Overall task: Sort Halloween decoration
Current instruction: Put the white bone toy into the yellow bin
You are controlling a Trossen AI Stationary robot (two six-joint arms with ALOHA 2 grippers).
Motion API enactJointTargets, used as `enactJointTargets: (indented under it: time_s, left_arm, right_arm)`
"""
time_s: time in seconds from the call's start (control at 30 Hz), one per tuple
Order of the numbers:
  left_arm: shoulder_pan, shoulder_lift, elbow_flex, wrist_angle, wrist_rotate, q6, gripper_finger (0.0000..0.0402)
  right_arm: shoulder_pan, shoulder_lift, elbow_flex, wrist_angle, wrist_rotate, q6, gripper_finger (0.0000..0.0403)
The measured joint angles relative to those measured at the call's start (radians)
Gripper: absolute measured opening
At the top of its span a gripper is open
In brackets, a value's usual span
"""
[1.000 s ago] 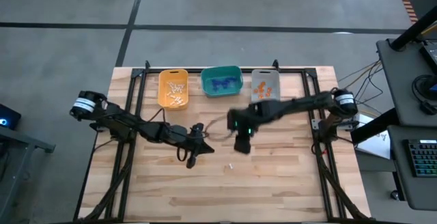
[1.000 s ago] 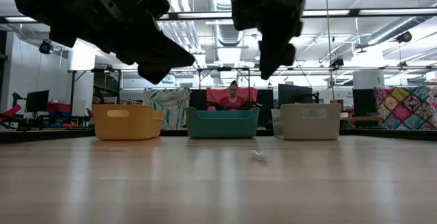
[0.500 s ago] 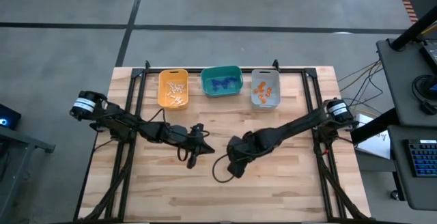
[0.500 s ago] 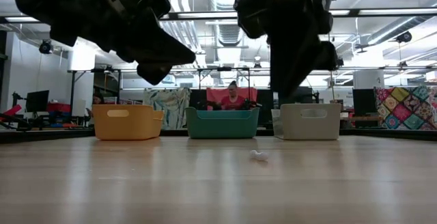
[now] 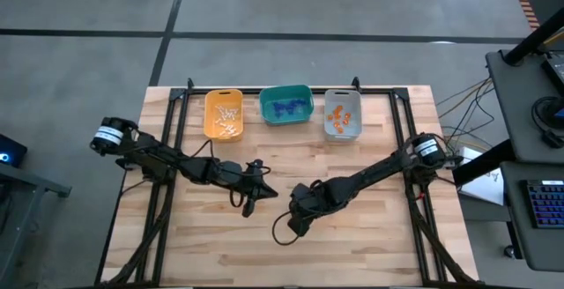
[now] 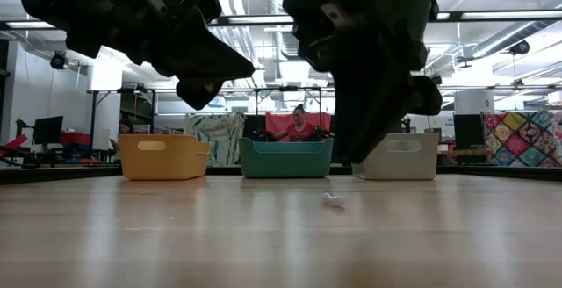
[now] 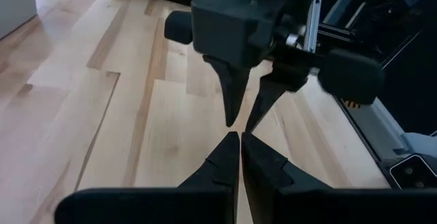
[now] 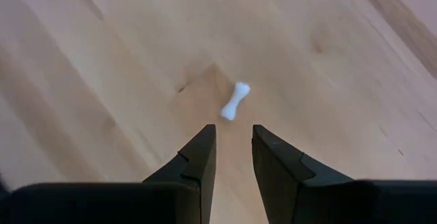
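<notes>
One white bone-shaped Halloween decoration lies flat on the wooden table; the low view shows it too. My right gripper hangs just above it, open and pointing steeply down, fingertips short of the trinket and touching nothing. In the high view my right gripper hides the trinket. My left gripper is shut and empty, held above the table's middle, pointing toward the right gripper.
Three bins stand in a row at the far edge: a yellow bin with white trinkets, a teal bin with blue ones, a grey bin with orange ones. A person sits far behind the table. Bare wood lies toward the near edge.
My right gripper has swung from near the grey bin toward the table's near edge and left, come down, and rolled its wrist, and it now stands over the white trinket. The trinket has stayed where it was.
</notes>
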Motion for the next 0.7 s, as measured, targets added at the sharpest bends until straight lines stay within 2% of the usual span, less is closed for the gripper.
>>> enactJointTargets:
  time_s: [0.2,0.7]
  left_arm:
    - [0.0,0.0,0.0,0.001,0.0,-0.007,0.0]
    - [0.0,0.0,-0.002,0.004,-0.002,-0.007,0.0]
  right_arm:
    - [0.001,0.024,0.001,0.012,0.04,0.004,0.0084]
    - [0.004,0.098,0.001,0.086,0.061,-0.022,0.0084]
